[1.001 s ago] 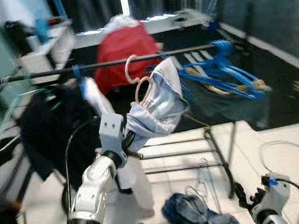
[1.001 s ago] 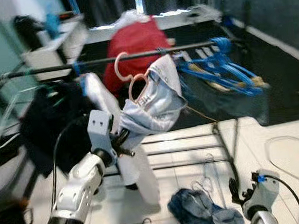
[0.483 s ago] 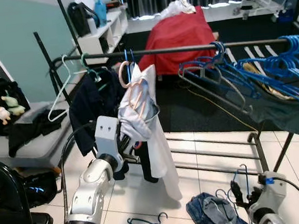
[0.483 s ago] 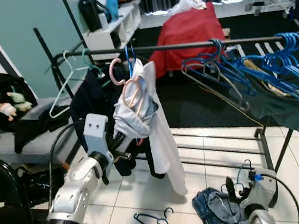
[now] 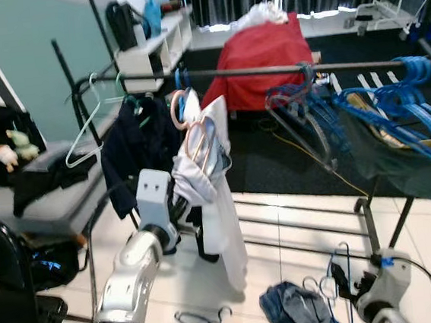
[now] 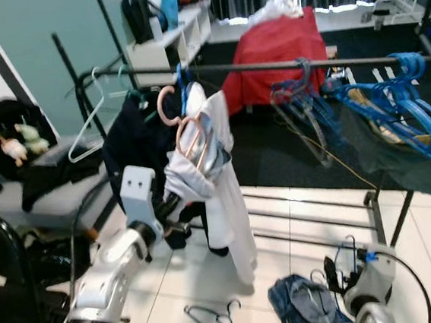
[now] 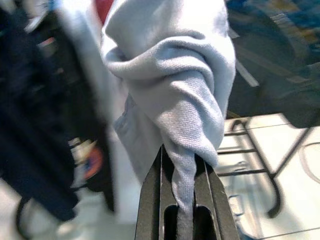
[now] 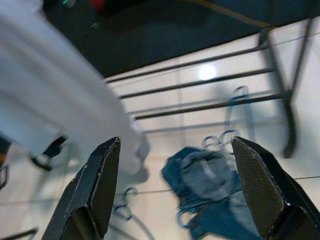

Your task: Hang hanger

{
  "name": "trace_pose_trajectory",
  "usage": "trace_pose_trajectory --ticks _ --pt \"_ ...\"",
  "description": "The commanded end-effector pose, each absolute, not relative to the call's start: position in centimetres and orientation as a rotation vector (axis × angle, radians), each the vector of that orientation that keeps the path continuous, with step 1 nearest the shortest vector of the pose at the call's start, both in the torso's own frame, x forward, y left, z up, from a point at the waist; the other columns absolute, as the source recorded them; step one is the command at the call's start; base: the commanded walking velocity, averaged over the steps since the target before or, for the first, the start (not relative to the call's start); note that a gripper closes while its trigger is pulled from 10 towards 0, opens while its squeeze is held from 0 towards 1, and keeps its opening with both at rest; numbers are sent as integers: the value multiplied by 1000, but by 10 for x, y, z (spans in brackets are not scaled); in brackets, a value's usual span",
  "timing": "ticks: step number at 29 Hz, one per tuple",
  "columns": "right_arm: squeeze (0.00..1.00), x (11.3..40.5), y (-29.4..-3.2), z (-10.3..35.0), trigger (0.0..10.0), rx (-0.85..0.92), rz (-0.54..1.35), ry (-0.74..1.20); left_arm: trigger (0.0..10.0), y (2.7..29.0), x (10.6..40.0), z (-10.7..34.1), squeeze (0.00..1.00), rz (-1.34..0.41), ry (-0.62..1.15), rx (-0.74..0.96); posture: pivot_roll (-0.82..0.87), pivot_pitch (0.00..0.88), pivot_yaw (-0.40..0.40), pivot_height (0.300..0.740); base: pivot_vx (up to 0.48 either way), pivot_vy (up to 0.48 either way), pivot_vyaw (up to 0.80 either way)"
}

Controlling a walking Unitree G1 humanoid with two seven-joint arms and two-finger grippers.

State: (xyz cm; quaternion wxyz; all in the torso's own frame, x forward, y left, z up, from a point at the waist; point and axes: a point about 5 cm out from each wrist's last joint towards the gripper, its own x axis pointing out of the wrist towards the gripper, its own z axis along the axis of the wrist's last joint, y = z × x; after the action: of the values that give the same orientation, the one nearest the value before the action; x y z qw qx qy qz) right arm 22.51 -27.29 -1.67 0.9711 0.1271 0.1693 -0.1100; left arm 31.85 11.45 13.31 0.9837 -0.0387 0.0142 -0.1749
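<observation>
1. The shirt point(image 5: 209, 177) on the pink hanger point(image 5: 189, 129) is held up at the rail point(image 5: 268, 70); against a second ago the whole view is shifted, so the camera was moved.
2. The hook is seen at the rail, beside the dark clothes point(image 5: 133, 143); it does not rest on the rail yet.
3. The left gripper point(image 7: 179, 200) is closed tight on a fold of the shirt, below the rail.
4. The right gripper point(image 8: 175, 185) is held wide apart and empty, low, well under the rail.
5. Getting the hook onto the rail is judged the next step.
</observation>
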Motion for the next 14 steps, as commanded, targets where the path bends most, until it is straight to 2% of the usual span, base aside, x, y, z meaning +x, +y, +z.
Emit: trace_pose_trajectory --ticks 1,10,14 --pt "0 225 -268 -19 10000 277 -223 347 10000 119 319 134 0 -336 26 -94 -128 0 47 710 0 0 0" --pt "0 225 -268 -19 10000 278 -222 345 10000 116 319 136 0 -358 19 -93 -129 0 48 710 0 0 0" --pt "0 225 -268 -19 10000 280 -223 346 10000 111 318 136 0 -386 16 -85 -132 0 50 710 275 0 0"
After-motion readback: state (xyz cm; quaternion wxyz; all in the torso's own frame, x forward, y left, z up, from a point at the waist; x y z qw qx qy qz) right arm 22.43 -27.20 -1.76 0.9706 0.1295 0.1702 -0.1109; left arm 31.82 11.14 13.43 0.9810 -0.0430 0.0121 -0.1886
